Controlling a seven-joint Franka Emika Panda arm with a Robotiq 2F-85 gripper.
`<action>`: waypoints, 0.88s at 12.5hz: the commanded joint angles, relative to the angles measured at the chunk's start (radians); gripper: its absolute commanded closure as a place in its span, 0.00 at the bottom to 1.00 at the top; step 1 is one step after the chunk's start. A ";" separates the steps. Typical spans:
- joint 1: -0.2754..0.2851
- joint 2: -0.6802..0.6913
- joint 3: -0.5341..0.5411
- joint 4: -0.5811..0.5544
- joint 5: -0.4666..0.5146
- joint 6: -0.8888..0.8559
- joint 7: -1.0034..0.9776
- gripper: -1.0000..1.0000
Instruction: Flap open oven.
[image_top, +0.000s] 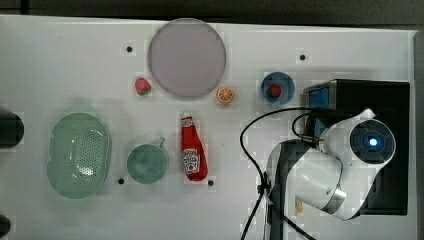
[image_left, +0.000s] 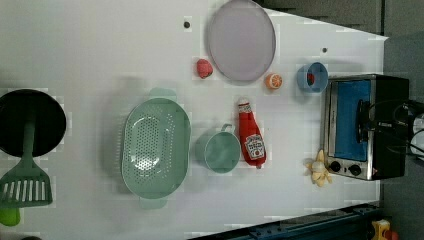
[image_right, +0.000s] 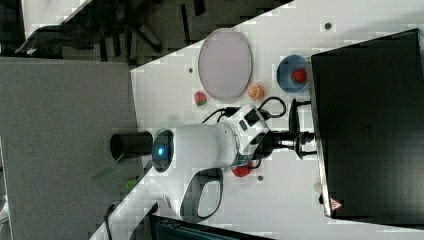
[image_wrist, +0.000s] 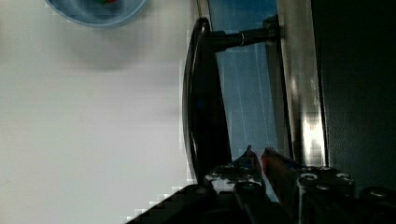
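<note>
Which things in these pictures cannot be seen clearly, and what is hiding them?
- Oven front, top view: the arm covers most of the door.
- Gripper, wrist view: fingertips lie close together behind the handle; whether they touch it cannot be told.
- Blue bowl, wrist view: cut off by the picture's edge.
- Knobs, left view: too small to read their settings.
- Ketchup bottle, right view: mostly behind the arm.

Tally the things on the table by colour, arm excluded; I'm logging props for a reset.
Green: 4, colander, cup, spatula, small item below the spatula
Red: 3, ketchup, strawberry, strawberry in bowl
Blue: 1, bowl
Orange: 1, orange slice
Grey: 1, plate
Black: 2, oven, pan
Yellow: 1, small item by the oven
Total: 13
</note>
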 joint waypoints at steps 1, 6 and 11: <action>0.013 0.002 0.027 0.009 -0.001 0.000 -0.034 0.83; 0.051 0.010 0.093 -0.016 -0.153 -0.006 0.121 0.83; 0.094 0.044 0.160 -0.043 -0.365 -0.007 0.399 0.83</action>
